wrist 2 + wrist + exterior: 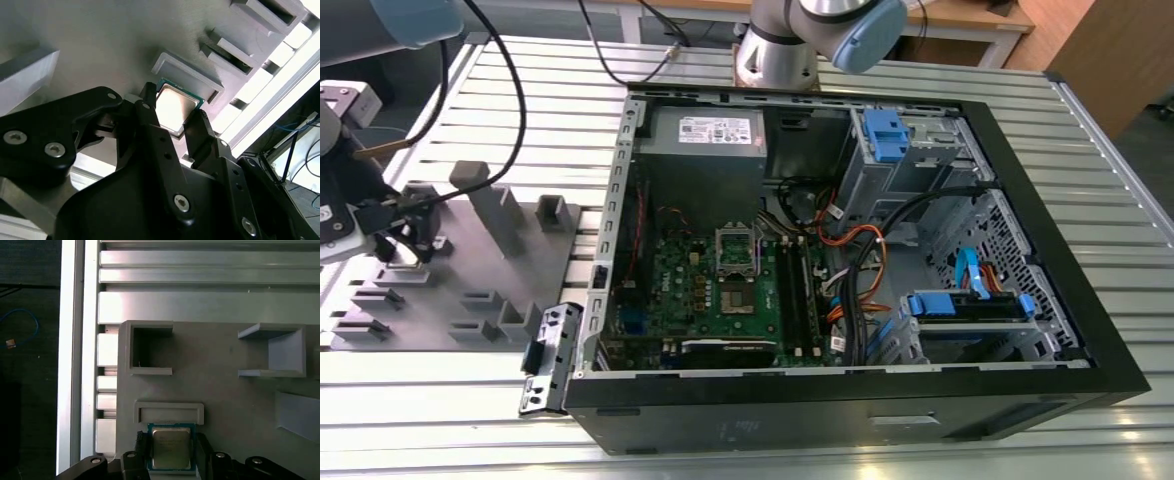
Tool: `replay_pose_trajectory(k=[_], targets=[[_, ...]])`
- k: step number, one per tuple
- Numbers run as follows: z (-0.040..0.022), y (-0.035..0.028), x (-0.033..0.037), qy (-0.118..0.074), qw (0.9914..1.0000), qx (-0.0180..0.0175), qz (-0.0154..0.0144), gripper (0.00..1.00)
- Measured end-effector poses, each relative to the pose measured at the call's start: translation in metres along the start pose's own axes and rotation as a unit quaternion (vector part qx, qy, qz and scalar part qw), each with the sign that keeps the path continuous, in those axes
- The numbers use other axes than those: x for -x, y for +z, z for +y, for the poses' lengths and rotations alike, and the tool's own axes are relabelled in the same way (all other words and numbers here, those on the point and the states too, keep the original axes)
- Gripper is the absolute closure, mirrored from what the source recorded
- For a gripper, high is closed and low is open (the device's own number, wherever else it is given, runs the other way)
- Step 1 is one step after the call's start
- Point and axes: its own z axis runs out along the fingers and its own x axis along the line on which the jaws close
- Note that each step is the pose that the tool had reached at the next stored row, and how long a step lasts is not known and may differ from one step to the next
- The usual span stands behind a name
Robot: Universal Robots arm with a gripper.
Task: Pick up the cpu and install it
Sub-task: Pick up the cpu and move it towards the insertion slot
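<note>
While the cpu (171, 449) sits between the jaws, grey fixture (225, 375) beneath, cannot tell if clamped.

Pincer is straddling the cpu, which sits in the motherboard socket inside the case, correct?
No. The cpu sits on the grey fixture tray outside the case, as the first wrist view shows. The pincer does straddle it.

Black fingers (202, 454) of the hand (172, 456) clamp the cpu (171, 446) — just beside a grey ledge (170, 411).
</note>
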Motion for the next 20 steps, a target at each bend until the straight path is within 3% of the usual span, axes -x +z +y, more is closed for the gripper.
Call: replay_pose_trajectory(k=[5, 20], targets=[[0.0005, -0.0136, 0.0005, 0.0, 1.0, 0.0007, 0.0, 0.53], [0.0031, -0.0723, 0.0023, 0.0, 0.99998, 0.0059, 0.0, 0.53]])
